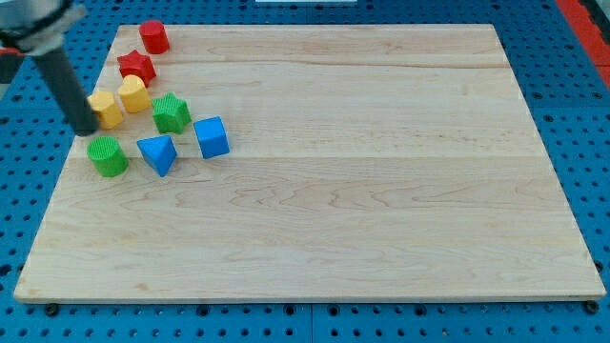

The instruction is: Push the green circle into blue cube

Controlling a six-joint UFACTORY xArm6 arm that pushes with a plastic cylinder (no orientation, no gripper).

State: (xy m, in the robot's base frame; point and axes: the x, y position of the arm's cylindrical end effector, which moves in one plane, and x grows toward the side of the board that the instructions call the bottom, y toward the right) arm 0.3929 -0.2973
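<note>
The green circle (108, 155) is a short green cylinder near the board's left edge. The blue cube (212, 136) sits to its right, with a blue triangular block (157, 153) between the two. My tip (86, 128) is at the end of the dark rod, just above and left of the green circle and touching or nearly touching the left yellow block (106, 109).
A second yellow block (133, 93), a green star-like block (172, 112), a red star (136, 66) and a red cylinder (153, 36) cluster at the view's upper left. The wooden board (381, 191) lies on a blue perforated table.
</note>
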